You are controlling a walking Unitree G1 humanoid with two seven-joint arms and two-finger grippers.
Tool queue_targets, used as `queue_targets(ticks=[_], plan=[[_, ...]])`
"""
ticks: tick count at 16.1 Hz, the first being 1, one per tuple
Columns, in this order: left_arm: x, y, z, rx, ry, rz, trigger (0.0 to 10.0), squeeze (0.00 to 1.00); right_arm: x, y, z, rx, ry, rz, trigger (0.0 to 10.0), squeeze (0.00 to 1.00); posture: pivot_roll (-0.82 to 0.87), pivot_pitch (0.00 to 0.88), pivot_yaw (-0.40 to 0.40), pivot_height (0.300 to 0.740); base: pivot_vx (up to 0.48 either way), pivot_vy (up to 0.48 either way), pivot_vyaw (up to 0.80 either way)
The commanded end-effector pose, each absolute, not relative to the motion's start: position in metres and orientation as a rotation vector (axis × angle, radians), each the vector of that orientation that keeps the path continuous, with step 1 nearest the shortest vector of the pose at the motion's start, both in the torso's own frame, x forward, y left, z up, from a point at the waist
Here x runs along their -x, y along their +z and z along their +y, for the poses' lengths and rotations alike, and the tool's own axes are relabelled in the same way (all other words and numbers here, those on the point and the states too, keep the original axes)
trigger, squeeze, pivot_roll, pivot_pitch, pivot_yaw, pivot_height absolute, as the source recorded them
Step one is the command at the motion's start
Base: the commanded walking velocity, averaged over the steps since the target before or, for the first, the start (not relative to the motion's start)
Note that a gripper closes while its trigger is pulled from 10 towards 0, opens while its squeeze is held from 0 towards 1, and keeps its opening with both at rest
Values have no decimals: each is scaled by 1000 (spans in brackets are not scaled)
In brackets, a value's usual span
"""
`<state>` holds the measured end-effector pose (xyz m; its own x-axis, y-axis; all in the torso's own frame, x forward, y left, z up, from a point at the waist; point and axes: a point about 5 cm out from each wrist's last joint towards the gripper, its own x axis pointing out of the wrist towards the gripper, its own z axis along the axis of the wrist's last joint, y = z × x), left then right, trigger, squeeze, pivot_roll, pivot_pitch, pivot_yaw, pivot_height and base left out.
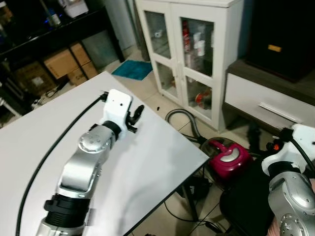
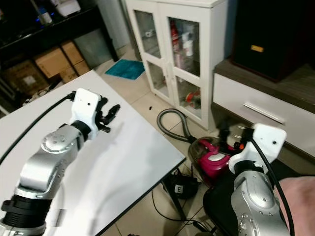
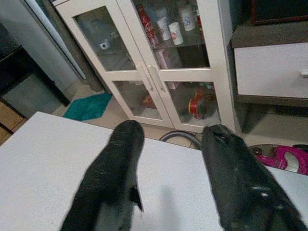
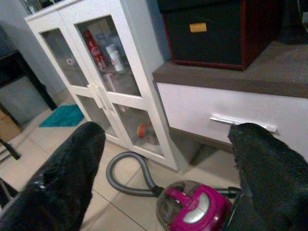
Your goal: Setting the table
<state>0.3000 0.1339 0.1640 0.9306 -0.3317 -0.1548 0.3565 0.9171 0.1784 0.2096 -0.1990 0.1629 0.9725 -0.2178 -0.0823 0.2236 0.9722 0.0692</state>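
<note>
- The left tool (image 1: 136,118) hovered over the white desk (image 1: 162,162), near the desk's far right edge, its two black fingers (image 3: 115,178) held apart with nothing between them.
- From the left wrist, those fingers pointed across the desk top towards the white glass-door cabinet (image 1: 189,54).
- The right tool (image 4: 168,187) was off the desk's right side, above the floor, its fingers (image 4: 62,178) spread wide and holding nothing.
- Below the right tool sat a pink vacuum cleaner (image 2: 214,155) on the tiled floor, its grey hose (image 2: 170,123) curling towards the cabinet's foot.
- The cabinet held bottles and cups (image 3: 171,29) on the upper shelf and a red tin (image 3: 197,105) on the lower one, all behind closed doors.
- To the cabinet's right stood a low unit with a white drawer (image 4: 231,120) with a metal handle, and a black box (image 4: 211,29) on its wooden top.
- A teal mat (image 1: 132,69) lay on the tiles just left of the cabinet.
- Cardboard boxes (image 1: 61,61) sat under a dark shelf at the far left.
- I could make out no tableware on the desk; the part in view was bare except for the left arm and its black cable (image 1: 54,147).
</note>
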Motion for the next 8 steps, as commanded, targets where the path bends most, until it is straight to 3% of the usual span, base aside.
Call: queue_targets(ticks=[1, 5, 8], plan=[[-300, 165, 144, -200, -322, 138, 10000, 1000, -213, 170, -187, -103, -160, 47, 10000, 1000, -105, 0, 228, 740, 0, 0, 0], [-279, 155, 163, -169, -209, 168, 10000, 1000, -229, 188, -168, -38, 93, 15, 10000, 1000, -23, 0, 116, 740, 0, 0, 0], [-265, 159, 176, -172, -111, 151, 10000, 1000, -241, 192, -163, 16, 182, -3, 10000, 1000, 59, 0, 22, 740, 0, 0, 0]])
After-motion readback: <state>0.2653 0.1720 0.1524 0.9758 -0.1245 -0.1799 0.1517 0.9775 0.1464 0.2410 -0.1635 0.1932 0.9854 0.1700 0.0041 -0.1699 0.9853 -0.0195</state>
